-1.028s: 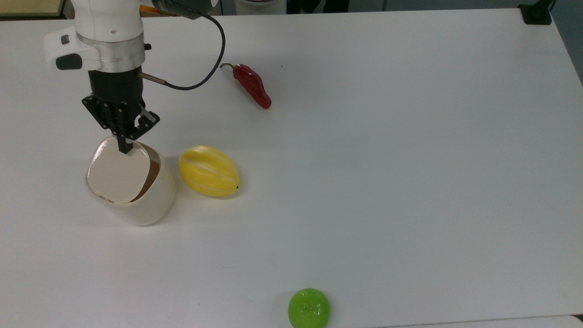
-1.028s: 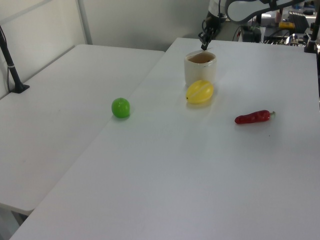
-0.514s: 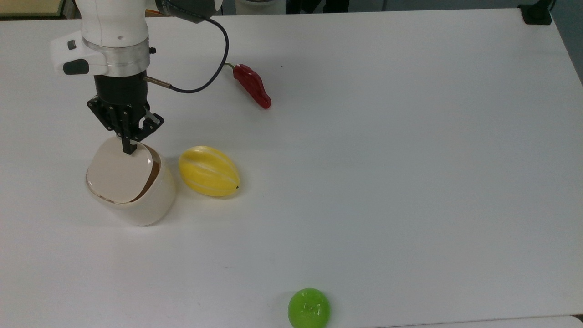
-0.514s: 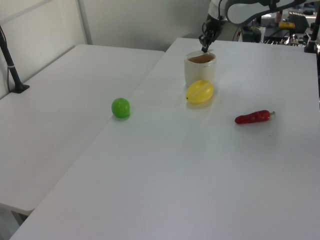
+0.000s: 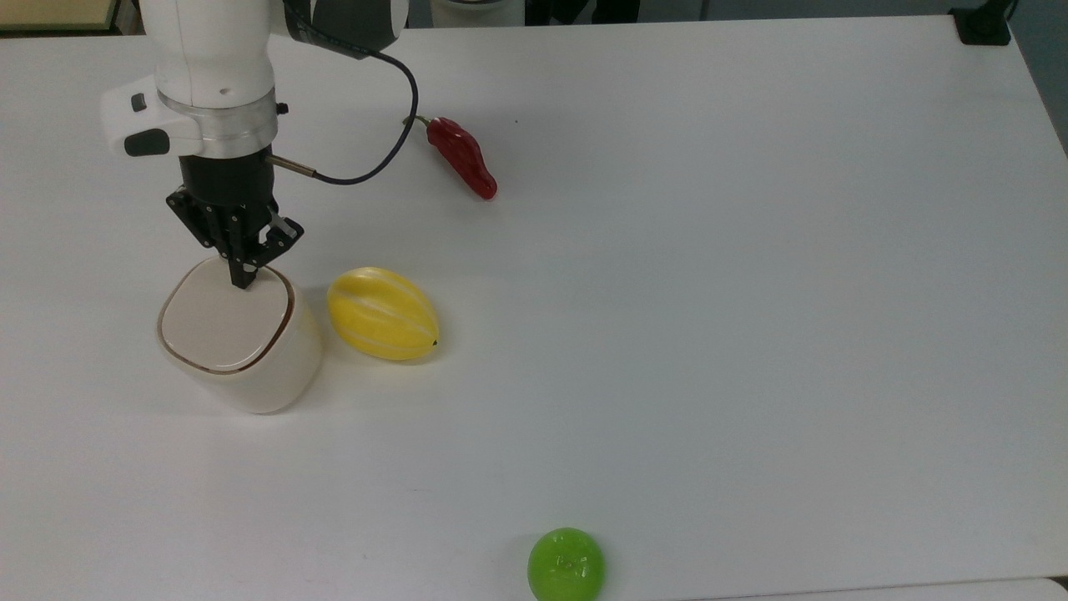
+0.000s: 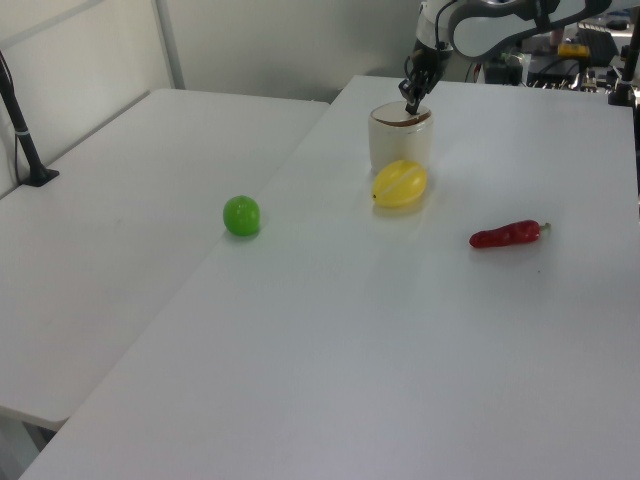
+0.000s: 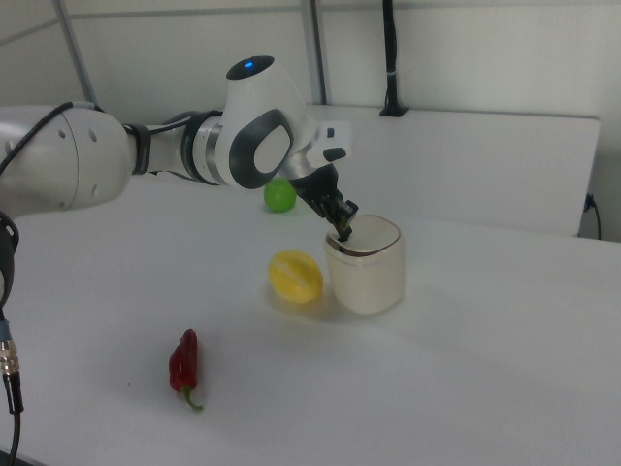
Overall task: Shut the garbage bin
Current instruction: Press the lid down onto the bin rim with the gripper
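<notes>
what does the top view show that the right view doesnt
Top view alone: the whole lid face, nearly flat in the bin's rim, and a black cable looping off the wrist. Right view alone: the arm's big white links and a blue light. Both: gripper tip on the lid, melon, chilli, green ball.

A large white desk (image 5: 709, 334) fills the room's middle, with a second white desk (image 6: 90, 270) butted against its edge in the left view. Pale walls (image 7: 466, 53) stand behind, crossed by thin metal poles (image 6: 167, 45). A black post (image 7: 390, 58) rises at the far desk's edge.
</notes>
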Robot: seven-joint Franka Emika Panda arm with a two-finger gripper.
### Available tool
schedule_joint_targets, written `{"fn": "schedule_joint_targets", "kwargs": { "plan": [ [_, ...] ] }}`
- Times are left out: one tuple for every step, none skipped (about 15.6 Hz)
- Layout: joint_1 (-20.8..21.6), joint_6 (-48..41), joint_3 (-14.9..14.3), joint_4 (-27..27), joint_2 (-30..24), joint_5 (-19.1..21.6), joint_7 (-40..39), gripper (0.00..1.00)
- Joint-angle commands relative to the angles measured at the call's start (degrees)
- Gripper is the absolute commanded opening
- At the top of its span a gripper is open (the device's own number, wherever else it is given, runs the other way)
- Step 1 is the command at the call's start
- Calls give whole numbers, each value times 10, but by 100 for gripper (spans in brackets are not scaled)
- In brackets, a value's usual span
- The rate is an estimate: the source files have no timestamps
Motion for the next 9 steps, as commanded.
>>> {"fn": "schedule_joint_targets", "kwargs": {
  "plan": [
    [5,-7,-6,-6,1,-13,9,0],
    [6,-6,-6,-6,5,-13,9,0],
    [6,-4,-6,-6,8,-14,9,0],
    [6,-3,-6,-6,10,-14,9,0],
    [6,-3,-6,-6,11,-14,9,0],
    [7,-3,-6,-6,13,-14,9,0],
    [7,-3,-6,-7,13,-14,9,0],
    [7,-3,-6,-6,15,-14,9,0],
    [7,-3,-6,-6,16,-14,9,0]
  ]
}}
